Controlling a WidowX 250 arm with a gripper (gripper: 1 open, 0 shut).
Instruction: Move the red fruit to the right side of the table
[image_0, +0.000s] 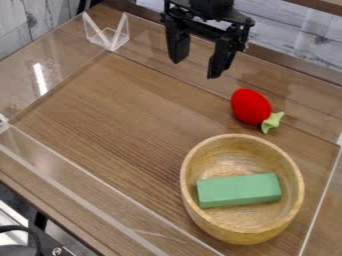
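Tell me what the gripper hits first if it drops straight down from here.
Probably bare table. The open gripper points down, and the red fruit seems offset to the right, nearer the camera, though depth is hard to judge from this single view.

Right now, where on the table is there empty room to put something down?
The big bare patch is the left and middle of the table, between the clear walls and the wooden bowl. The right side is crowded: the red fruit lies just above the bowl, which holds a green block. The open hand hangs near the back.
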